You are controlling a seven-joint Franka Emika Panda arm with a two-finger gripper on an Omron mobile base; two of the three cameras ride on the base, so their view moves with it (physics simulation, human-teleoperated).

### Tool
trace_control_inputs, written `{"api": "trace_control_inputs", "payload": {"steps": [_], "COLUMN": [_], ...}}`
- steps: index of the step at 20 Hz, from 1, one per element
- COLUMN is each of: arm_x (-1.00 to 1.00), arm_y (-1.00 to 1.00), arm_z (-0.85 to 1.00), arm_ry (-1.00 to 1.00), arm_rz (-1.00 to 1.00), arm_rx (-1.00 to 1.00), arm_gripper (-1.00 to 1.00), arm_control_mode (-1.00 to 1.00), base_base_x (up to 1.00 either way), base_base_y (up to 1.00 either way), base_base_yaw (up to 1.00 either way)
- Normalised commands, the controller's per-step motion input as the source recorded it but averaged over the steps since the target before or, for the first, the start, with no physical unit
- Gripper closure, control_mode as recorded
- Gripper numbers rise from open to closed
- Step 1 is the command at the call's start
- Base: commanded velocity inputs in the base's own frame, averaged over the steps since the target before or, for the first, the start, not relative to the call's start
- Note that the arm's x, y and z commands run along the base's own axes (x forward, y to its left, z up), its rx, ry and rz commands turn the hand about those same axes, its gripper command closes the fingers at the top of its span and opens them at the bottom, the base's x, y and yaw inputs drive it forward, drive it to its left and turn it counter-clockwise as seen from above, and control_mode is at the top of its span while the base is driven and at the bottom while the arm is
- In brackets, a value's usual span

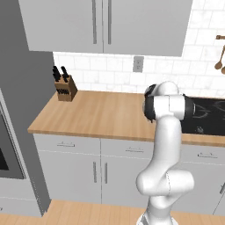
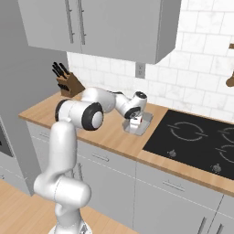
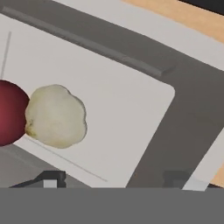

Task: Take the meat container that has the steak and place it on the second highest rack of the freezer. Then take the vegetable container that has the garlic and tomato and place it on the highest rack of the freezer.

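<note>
a: garlic [image 3: 56, 116] and tomato [image 3: 11, 111] lie touching each other on the floor of the vegetable container [image 3: 127, 113], seen close from the hand. so the second half of the task is in hand, the pickup of this tray, i'd judge.

b: where does the tray sit?

a: on the wooden counter [image 2: 114, 137], just beside the black cooktop [image 2: 196, 137]. from the right base camera the gripper [image 2: 135, 122] is down over it, at the tray's near side.

b: are the fingers on it?

a: they stand apart, one dark tip [image 3: 48, 179] over the tray's floor and the other outside its rim, so the wall runs between them. i can't tell whether either pad touches it; nothing looks clamped yet.

b: then what does the next move call for?

a: pinching that wall firmly, then lifting level so the two loose items don't roll. after that the tray has to travel to the freezer's highest rack, which isn't in front of the arm here.
</note>
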Motion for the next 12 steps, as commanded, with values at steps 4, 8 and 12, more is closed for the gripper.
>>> {"api": "trace_control_inputs", "payload": {"steps": [4, 8, 12], "arm_x": [0.00, -0.11, -0.25], "arm_y": [0.00, 0.00, 0.00], "arm_z": [-0.23, -0.13, 0.11], "arm_ry": [0.00, -0.01, -0.08], "arm_rz": [0.00, 0.04, 0.12], "arm_rx": [-0.01, -0.09, -0.11], "arm_gripper": [1.00, 1.00, 1.00], "arm_control_mode": [-1.00, -1.00, -1.00], "base_base_x": [0.00, 0.00, 0.00], "base_base_y": [0.00, 0.00, 0.00], "base_base_yaw": [0.00, 0.00, 0.00]}}
